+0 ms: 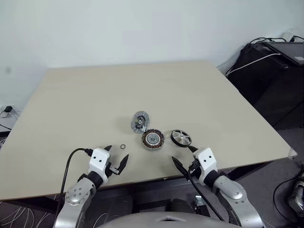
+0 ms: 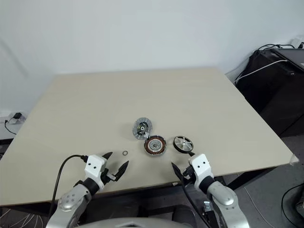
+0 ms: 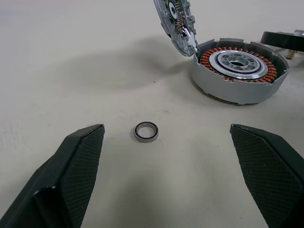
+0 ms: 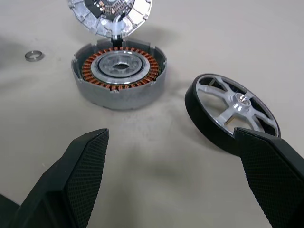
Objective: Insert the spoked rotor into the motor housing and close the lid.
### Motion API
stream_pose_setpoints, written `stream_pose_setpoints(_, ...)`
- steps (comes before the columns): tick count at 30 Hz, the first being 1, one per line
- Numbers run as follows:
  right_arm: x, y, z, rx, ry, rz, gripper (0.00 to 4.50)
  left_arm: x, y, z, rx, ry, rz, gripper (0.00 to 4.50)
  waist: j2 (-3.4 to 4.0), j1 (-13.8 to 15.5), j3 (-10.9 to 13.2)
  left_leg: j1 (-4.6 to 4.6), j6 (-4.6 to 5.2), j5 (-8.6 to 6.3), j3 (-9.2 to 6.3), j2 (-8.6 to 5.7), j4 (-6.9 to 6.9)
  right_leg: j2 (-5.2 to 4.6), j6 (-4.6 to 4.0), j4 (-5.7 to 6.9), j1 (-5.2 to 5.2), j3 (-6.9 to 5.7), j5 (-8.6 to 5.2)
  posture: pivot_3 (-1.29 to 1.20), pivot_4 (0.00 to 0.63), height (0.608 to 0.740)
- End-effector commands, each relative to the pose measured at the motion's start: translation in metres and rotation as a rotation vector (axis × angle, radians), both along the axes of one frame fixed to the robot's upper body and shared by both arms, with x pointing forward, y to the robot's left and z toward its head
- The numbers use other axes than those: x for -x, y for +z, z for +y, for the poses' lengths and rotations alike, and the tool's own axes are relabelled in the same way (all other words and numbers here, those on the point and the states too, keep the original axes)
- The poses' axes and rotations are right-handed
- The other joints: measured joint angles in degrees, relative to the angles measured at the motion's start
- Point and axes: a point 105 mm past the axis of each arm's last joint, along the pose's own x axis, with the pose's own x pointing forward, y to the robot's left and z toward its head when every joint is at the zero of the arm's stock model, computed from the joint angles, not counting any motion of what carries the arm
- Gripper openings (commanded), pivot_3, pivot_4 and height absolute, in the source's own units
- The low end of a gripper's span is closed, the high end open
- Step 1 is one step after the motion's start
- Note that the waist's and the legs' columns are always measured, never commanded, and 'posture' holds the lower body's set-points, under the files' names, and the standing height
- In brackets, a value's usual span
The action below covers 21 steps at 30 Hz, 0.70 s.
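Spoked rotor (image 4: pixel 232 110) beside motor housing (image 4: pixel 118 73); no legible writing; both grippers' fingers apart.

- The table (image 1: pixel 95 95) lies bare across its far half and along both sides, so there is wide room to pass there.
- Near the front edge, three parts crowd together: the lid (image 1: pixel 140 121) stands tilted up, touching the motor housing (image 1: pixel 153 138), with the spoked rotor (image 1: pixel 181 137) just beside it.
- A narrow strip of bare table separates housing and rotor.
- A small ring (image 1: pixel 123 147) lies apart, in front of the left gripper (image 1: pixel 117 158), whose fingers stand wide.
- The right gripper (image 1: pixel 184 155), also spread, sits close before the rotor.
- Dark equipment (image 1: pixel 270 66) and cables stand off the table's right side.
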Motion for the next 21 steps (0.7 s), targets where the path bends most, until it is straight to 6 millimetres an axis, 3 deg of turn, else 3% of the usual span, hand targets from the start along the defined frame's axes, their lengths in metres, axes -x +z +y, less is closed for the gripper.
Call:
stream_pose_setpoints(1,-0.006,0.014,0.003,-0.014,-0.001,-0.054,4.5,-0.003,0.005,-0.001,-0.005,-0.001,-0.031,4.47,0.0,0.0,0.0,0.0,0.0,0.0,0.0,0.0,0.0,0.0,0.0,0.0,0.0,0.0,0.0,0.0,0.0,0.74)
stream_pose_setpoints(16,-0.009,0.02,0.008,-0.01,-0.015,-0.055,4.5,-0.005,0.003,0.0,-0.025,0.012,-0.026,4.47,0.0,0.0,0.0,0.0,0.0,0.0,0.0,0.0,0.0,0.0,0.0,0.0,0.0,0.0,0.0,0.0,0.0,0.74)
stream_pose_setpoints(21,-0.009,0.022,0.011,-0.01,-0.007,-0.051,4.5,-0.017,-0.005,0.0,-0.062,0.047,0.018,4.47,0.0,0.1,0.0,0.0,0.0,0.0,0.0,-0.01,0.01,-0.01,0.0,0.0,0.01,-0.02,0.01,0.0,0.0,0.74)
